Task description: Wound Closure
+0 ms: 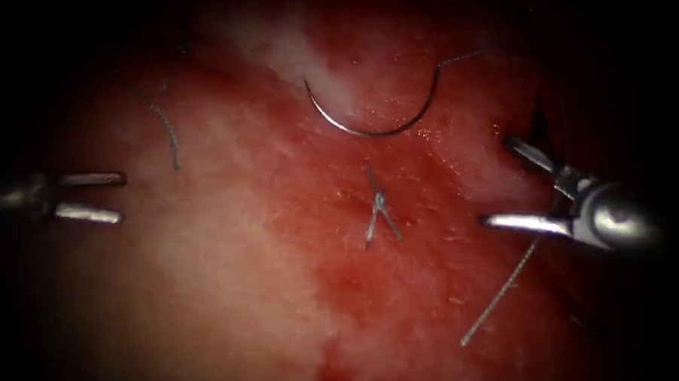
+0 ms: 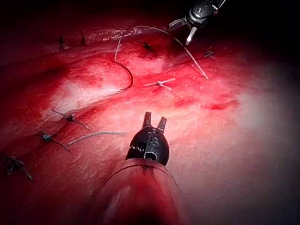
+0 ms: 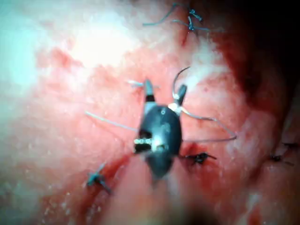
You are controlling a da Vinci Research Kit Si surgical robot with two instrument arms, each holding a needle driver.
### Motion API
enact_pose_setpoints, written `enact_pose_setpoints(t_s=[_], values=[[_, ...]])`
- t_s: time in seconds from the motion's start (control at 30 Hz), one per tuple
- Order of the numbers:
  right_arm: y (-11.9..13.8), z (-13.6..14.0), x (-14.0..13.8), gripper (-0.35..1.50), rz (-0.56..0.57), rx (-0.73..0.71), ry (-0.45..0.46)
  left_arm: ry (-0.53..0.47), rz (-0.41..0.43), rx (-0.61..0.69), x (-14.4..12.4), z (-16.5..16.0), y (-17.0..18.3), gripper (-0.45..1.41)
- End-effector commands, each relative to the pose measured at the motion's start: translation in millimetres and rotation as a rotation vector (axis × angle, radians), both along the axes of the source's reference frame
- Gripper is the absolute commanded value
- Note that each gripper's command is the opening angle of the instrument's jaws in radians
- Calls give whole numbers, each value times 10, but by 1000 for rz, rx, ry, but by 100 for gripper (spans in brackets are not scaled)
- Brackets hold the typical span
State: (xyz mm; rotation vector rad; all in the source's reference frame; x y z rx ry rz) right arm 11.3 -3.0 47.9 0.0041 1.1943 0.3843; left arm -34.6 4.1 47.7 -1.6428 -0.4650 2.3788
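Both tools empty, needle loose.
Your left tool (image 1: 121, 196) and right tool (image 1: 497, 181) gaped, holding nothing; needle (image 1: 375, 129) lay free on tissue (image 1: 230, 292); loose thread (image 1: 501, 290) could snag.

The left arm's dark metal pincer (image 2: 154, 123) hovers with its jaws apart and empty over the wet red pork tissue (image 2: 220, 140). Farther off, the thin curved steel needle (image 2: 125, 75) lies free beside a knotted stitch (image 2: 160, 84).

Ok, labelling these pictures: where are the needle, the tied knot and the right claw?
needle (image 1: 371, 132): endoscope view, bottom of its curve.
tied knot (image 1: 379, 202): endoscope view, the crossing.
right claw (image 1: 505, 183): endoscope view, between its open tips.
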Motion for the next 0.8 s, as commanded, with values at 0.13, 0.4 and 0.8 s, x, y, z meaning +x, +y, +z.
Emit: enact_pose_setpoints(t_s=[0.13, 0.4, 0.8], values=[[1, -6, 2, 132, -36, 20, -31, -90, -45, 3, -51, -22, -5, 52], [-10, -23, 7, 123, -202, 27, -154, -108, -51, -20, -136, -35, -15, 59], [-3, -38, 16, 118, -312, -53, -170, -96, -47, -68, -128, 19, 2, 52]])
